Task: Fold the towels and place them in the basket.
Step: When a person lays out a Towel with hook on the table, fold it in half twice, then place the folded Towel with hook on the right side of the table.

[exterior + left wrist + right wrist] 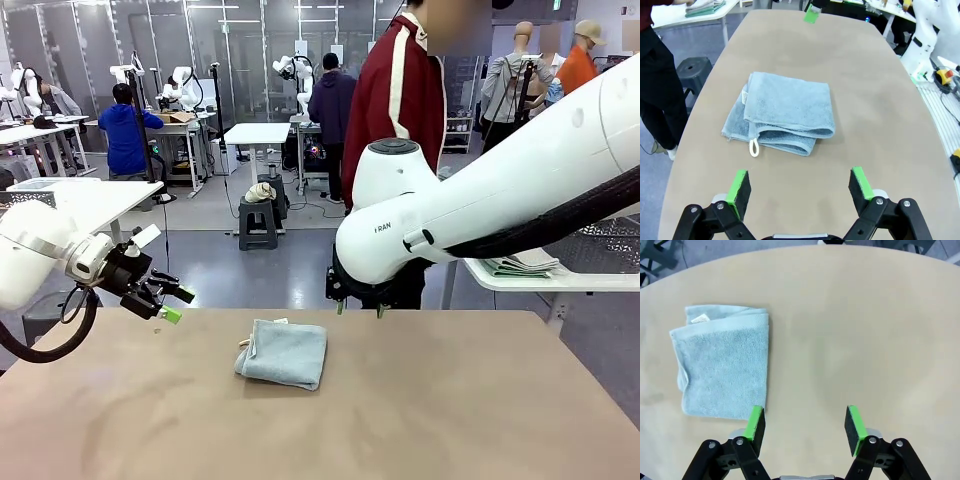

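One light blue-grey towel (283, 352) lies folded on the brown table (450, 420), left of its middle. In the left wrist view the towel (785, 112) has a hanging loop at its near corner. My left gripper (165, 300) hovers open over the table's left edge, pointing at the towel, and nothing lies between its fingers (740, 185). At the far edge my right gripper (358, 306) hangs open and empty. From its wrist view the towel (722, 360) lies up and to the left of that gripper (804, 424). The basket is partly in view.
A person in a dark red jacket (400, 100) stands at the far side behind my right arm. To the right, a white side table (560, 282) carries a stack of folded cloths (525, 265) and the grey mesh basket (600, 245). A dark stool (692, 70) stands beside the table.
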Controlling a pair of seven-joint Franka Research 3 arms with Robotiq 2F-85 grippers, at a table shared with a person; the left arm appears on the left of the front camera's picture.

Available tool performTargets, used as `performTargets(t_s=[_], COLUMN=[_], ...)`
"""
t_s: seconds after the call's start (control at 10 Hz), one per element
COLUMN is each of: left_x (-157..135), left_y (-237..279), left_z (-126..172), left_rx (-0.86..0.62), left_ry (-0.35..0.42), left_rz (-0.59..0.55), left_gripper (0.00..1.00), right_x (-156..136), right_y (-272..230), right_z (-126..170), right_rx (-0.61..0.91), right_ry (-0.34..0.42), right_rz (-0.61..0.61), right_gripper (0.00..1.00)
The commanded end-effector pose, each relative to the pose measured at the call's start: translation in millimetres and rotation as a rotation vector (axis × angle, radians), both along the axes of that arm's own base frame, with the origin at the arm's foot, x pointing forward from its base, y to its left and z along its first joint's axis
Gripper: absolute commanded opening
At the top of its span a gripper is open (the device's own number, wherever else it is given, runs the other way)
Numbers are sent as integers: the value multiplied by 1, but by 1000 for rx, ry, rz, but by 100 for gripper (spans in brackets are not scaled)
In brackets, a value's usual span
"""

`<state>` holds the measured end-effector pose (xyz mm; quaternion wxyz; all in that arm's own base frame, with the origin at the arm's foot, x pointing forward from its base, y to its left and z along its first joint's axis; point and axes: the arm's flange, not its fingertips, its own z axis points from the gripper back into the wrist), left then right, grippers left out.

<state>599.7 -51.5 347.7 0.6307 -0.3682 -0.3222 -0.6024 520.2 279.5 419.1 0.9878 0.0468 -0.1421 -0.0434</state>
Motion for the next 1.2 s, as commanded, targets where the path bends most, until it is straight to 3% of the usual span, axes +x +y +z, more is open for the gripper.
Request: performTargets(t_s=[0.0,1.1], left_x=[0,0], left_y=[0,0], left_z=[0,0], left_rx=[1,1], left_ry=[0,0], left_rz=[-5,-5], left_gripper=[100,100], right_x=[1,1], right_y=[-3,-3], right_z=[4,4], right_rx=[-9,-9], right_ry=[-13,-13], right_rz=[2,2], right_gripper=[80,80])
